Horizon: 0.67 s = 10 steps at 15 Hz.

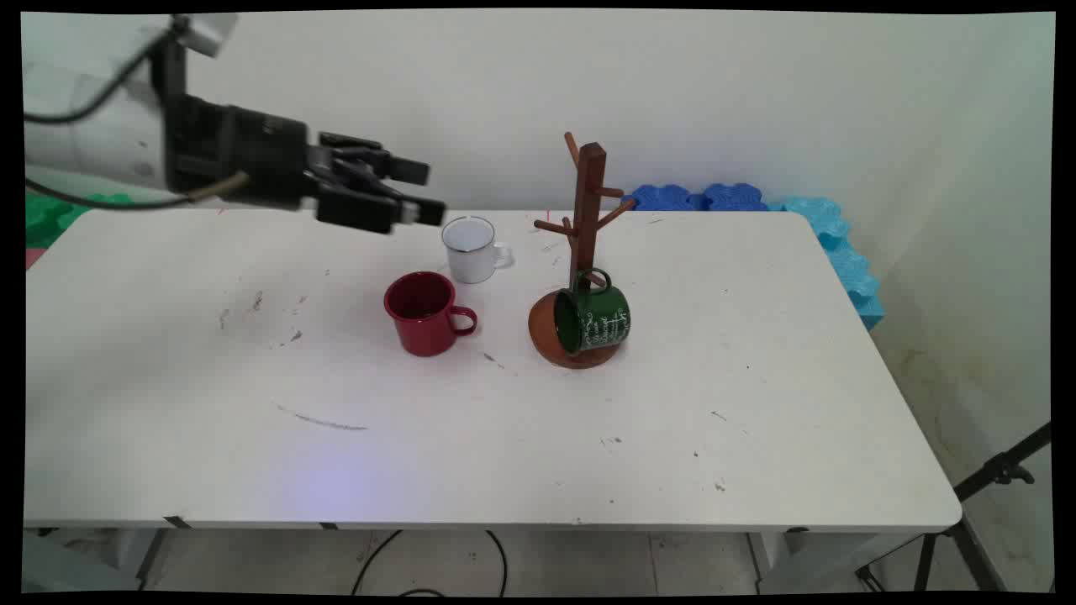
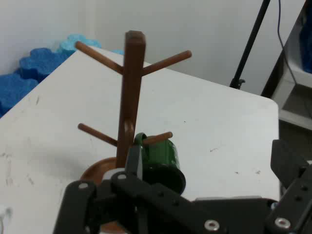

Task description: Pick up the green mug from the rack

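My gripper (image 1: 423, 192) hangs open and empty above the table's back left, pointing right. The thing nearest to it is a white mug (image 1: 471, 249), just below and to the right of its fingertips. In front of that stands a red mug (image 1: 424, 313), upright with its handle to the right. A wooden mug tree (image 1: 588, 218) stands further right, and a green mug (image 1: 593, 319) hangs by its handle from a low peg, resting against the tree's round base. In the hand view the gripper (image 2: 209, 156) faces the mug tree (image 2: 131, 97) and the green mug (image 2: 163, 158).
Blue foam mats (image 1: 740, 198) lie behind the white table (image 1: 756, 437) and down its right side. Green foam (image 1: 46, 214) shows at the far left. A black tripod (image 1: 983, 487) stands off the table's front right corner. Cables lie on the floor.
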Each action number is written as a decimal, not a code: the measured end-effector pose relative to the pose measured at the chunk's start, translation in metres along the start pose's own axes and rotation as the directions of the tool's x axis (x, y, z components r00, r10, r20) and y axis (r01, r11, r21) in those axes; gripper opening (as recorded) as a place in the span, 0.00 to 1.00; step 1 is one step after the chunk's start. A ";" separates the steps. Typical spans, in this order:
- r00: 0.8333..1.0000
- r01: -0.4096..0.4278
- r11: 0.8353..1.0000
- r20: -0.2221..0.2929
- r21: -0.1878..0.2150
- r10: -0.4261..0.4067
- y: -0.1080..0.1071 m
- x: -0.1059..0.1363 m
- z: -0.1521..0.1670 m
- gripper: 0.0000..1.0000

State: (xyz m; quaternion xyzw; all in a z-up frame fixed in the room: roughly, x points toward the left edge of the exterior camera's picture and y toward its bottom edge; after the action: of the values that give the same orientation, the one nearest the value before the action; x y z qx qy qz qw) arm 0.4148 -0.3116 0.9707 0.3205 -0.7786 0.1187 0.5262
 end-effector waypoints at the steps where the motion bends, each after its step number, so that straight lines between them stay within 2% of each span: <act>1: 1.000 -0.017 1.000 -0.007 0.010 0.017 0.007 -0.001 0.009 1.00; 4: 0.998 -0.054 0.998 -0.021 0.037 0.054 0.022 -0.007 0.030 1.00; 10: 0.992 -0.111 0.986 -0.040 0.125 0.117 0.045 -0.015 0.071 1.00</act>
State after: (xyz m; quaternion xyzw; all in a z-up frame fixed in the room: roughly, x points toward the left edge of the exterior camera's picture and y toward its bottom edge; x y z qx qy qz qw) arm 0.3377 -0.3079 0.9345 0.3042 -0.7743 0.2037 0.5162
